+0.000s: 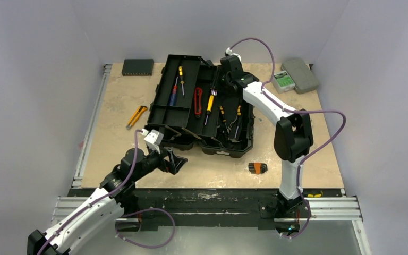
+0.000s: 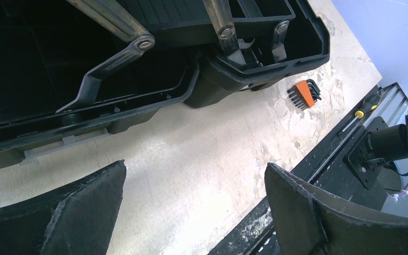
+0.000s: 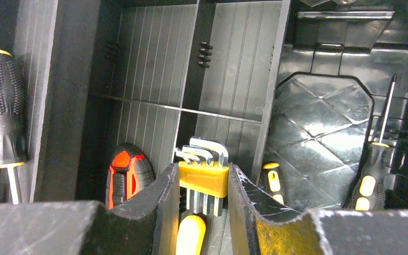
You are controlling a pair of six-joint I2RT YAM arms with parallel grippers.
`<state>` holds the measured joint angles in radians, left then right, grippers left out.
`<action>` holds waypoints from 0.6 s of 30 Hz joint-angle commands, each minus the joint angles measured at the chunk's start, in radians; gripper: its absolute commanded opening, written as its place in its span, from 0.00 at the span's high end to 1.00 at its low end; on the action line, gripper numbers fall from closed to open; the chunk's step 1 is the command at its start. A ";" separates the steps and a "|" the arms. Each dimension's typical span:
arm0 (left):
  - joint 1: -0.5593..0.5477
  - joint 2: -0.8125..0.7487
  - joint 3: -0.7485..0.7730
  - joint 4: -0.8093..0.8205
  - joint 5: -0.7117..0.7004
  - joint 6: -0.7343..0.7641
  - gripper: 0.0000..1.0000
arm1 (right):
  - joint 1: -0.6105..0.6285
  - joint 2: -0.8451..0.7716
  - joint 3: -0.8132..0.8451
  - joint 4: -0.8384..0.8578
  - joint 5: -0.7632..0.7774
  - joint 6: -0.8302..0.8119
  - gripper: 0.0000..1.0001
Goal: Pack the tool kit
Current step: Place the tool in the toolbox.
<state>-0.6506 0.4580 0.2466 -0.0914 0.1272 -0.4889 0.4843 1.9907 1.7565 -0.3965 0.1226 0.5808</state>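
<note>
1. Two arms work over a desk (image 1: 319, 159). An open black toolbox (image 1: 223, 150) sits at its middle.
2. Right jaws reach into the far end of the toolbox and are clamped on the yellow holder of a hex-key set (image 3: 203, 179), held above the ribbed floor.
3. Close around that set, in the right wrist view, lie a red-and-black handle (image 3: 127, 175) to its left, a yellow handle (image 3: 190, 234) directly below, and a yellow-and-black screwdriver (image 3: 372, 180) further right.
4. Left jaws stand wide apart and empty. They hover over bare desk just in front of the near left corner of the toolbox, not touching it.
5. An orange hex-key set (image 1: 257, 168) lies on the desk just off the near right corner of the toolbox.
6. A yellow knife (image 1: 136, 115) lies on the desk, left of the toolbox.
7. The left tray (image 1: 162, 109) of the toolbox holds a red-and-blue screwdriver (image 1: 174, 93) and a yellow-and-black one (image 1: 181, 74), side by side.
8. At the far edge sit a black device (image 1: 137, 66) on the left and a grey case (image 1: 300, 74) on the right, with a green-labelled box (image 1: 283, 79) touching the case.
</note>
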 commanded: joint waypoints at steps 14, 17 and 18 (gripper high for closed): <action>-0.003 0.004 0.009 0.041 0.001 0.007 0.01 | -0.001 -0.170 -0.057 0.018 0.030 -0.040 0.33; -0.003 0.004 0.010 0.041 -0.001 0.008 0.01 | 0.000 -0.228 -0.090 0.019 0.031 -0.039 0.27; -0.003 0.003 0.010 0.042 -0.001 0.009 0.01 | 0.000 -0.249 -0.104 0.021 0.029 -0.038 0.26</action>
<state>-0.6506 0.4603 0.2466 -0.0914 0.1272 -0.4881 0.4896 1.8465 1.6840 -0.3843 0.1394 0.5560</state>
